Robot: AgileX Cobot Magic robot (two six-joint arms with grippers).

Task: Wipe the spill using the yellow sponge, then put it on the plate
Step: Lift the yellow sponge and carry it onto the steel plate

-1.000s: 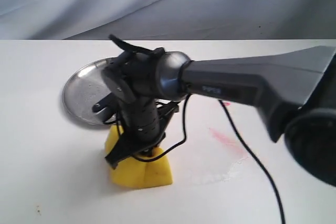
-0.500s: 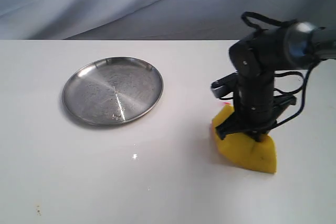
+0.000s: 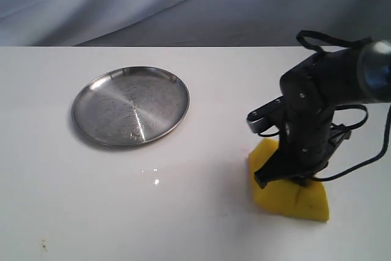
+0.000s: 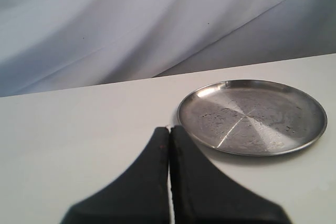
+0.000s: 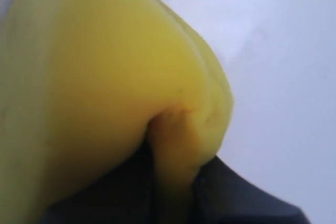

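The exterior camera looked down at a slant across the tabletop point(image 3: 91, 212), far enough back to hold the whole plate point(image 3: 131, 106) and the grey cloth point(image 3: 183, 4) behind it. The left wrist camera sat raised, facing the same plate past the left fingers point(image 4: 152, 192). The right wrist camera hung hard against the yellow sponge point(image 5: 105, 77), well apart from the plate, its picture blurred.

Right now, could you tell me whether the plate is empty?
Empty: the plate shows only bare metal; the yellow sponge lies apart from it.
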